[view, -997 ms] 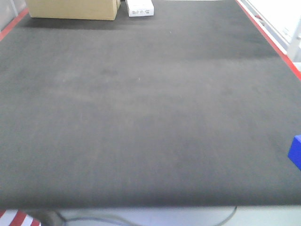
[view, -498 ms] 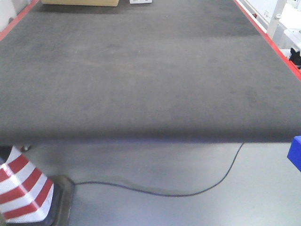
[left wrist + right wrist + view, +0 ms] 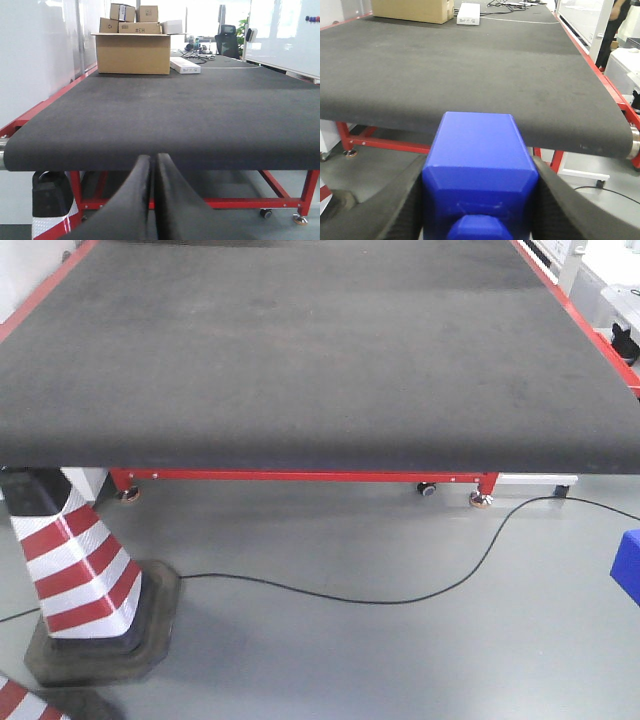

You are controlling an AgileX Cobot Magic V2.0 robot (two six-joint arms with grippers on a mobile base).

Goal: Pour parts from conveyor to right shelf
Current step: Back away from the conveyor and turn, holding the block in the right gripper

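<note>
My right gripper (image 3: 480, 172) is shut on a bright blue part (image 3: 477, 145), with a black finger pressed against each side; a nub shows on its near face. A corner of the same part (image 3: 628, 565) shows at the right edge of the front view, over the floor. The conveyor (image 3: 300, 350), a wide dark grey belt on a red frame, lies ahead of both grippers, and I see nothing on its near half. My left gripper (image 3: 152, 159) is shut with nothing in it, well short of the belt's front edge (image 3: 165, 155). The right shelf is out of view.
A red-and-white striped cone (image 3: 75, 570) on a black base stands on the floor at the left, beside the conveyor leg. A black cable (image 3: 380, 595) snakes across the grey floor. Cardboard boxes (image 3: 132, 52) and a white box (image 3: 185, 65) sit at the belt's far end.
The front view has drawn back from the conveyor: the belt's front edge has moved up the frame, and floor, red frame, cable and cone have come into sight. The blue part keeps its place at the right edge.
</note>
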